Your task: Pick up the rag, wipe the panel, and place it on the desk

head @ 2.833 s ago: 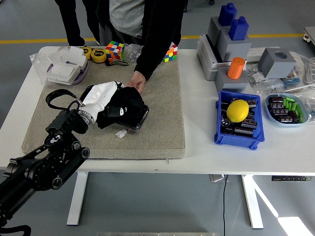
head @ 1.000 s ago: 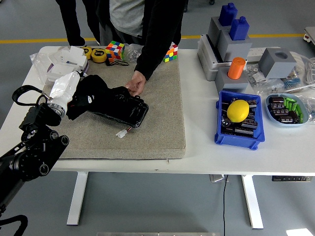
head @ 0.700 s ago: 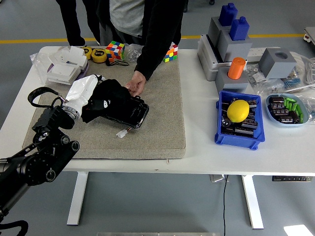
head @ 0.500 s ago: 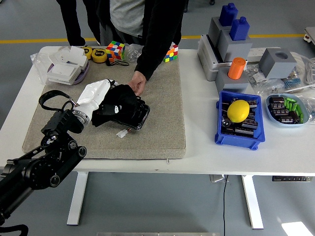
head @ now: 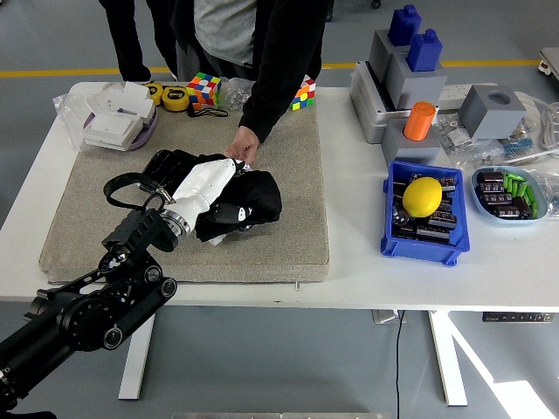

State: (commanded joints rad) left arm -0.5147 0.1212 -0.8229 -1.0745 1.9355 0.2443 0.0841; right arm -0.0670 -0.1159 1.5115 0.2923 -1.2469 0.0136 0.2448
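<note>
My left hand [head: 218,183], in a white cover, presses a black rag [head: 249,199] onto a dark glossy panel [head: 166,163] lying on the grey mat [head: 288,227]. The hand's fingers are curled into the rag, which covers the panel's right part; only the panel's left end shows. A person at the far side holds the panel's far edge with one hand [head: 242,144]. My right arm is out of view.
Two colour cubes [head: 203,89], yellow tape rolls [head: 175,99] and a white box [head: 116,118] stand at the mat's back. A blue bin with a yellow lemon [head: 422,197], a grey block with an orange cylinder [head: 419,120] and a parts dish [head: 508,194] sit right.
My left hand has swept the rag from the panel's left end across to its right end. The person's hand has stayed on the panel's far edge.
</note>
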